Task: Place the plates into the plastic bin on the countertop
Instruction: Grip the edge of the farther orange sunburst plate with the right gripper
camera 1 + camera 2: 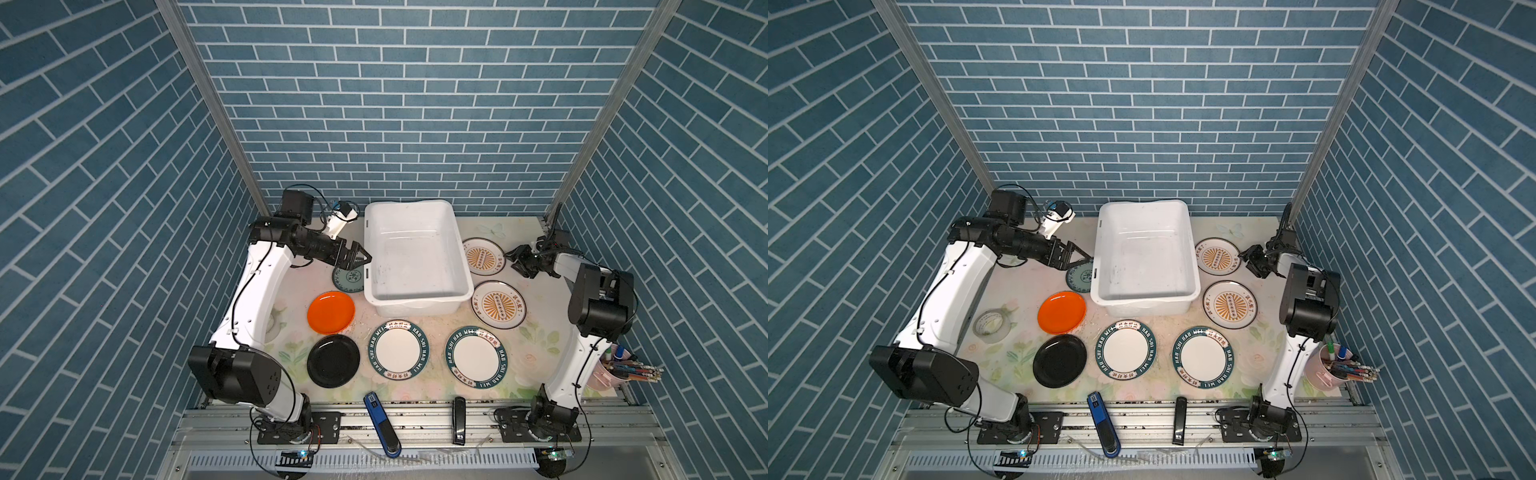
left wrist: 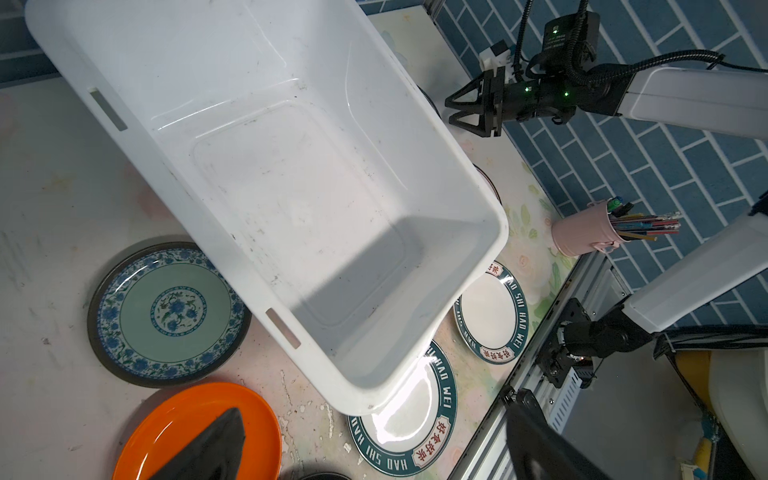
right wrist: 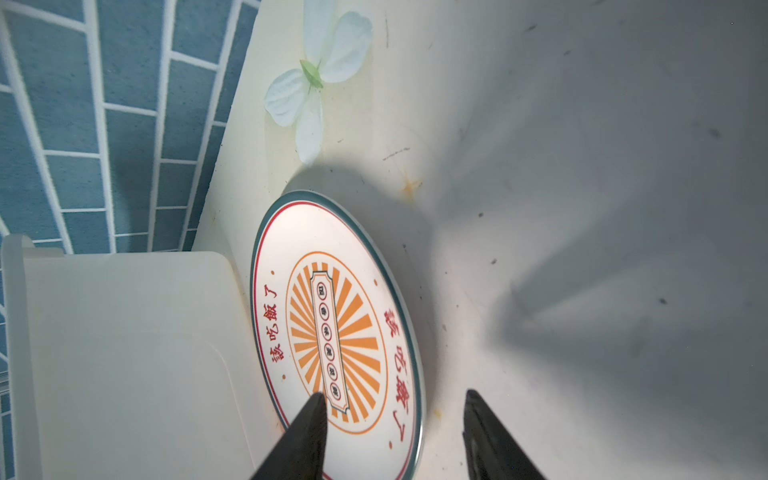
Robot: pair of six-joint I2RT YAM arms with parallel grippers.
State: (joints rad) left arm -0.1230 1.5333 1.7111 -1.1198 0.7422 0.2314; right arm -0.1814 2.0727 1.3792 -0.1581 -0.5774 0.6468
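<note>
Right wrist view looks along the right gripper (image 3: 392,395), whose two black fingers (image 3: 309,428) stand partly spread with a clear gap. One finger hangs over the painted face of the far sunburst plate (image 3: 332,332), the other over the bare countertop (image 3: 582,124) beyond the plate's rim, so the rim lies between them. Whether either finger touches the plate I cannot tell. In both top views this gripper (image 1: 521,266) (image 1: 1256,264) sits at 3 o'clock of that plate (image 1: 483,256), which lies flat at 3 o'clock of the plastic bin (image 1: 411,307), just beside its wall. The left gripper (image 1: 363,262) is spread wide and holds nothing. It hovers at 9 o'clock of the bin, its tips just beside the rim and above the teal patterned plate (image 1: 347,280), whose edge is tucked under the rim there. All the other plates lie flat on the countertop around the bin: the near sunburst plate (image 1: 498,305) at 4 o'clock, one lettered plate (image 1: 394,351) at 6 o'clock, a second lettered plate (image 1: 476,357) at 5 o'clock, the black plate (image 1: 333,360) at 7 o'clock and the orange plate (image 1: 331,312) at 8 o'clock. Orange and black plates are nearly touching.
</note>
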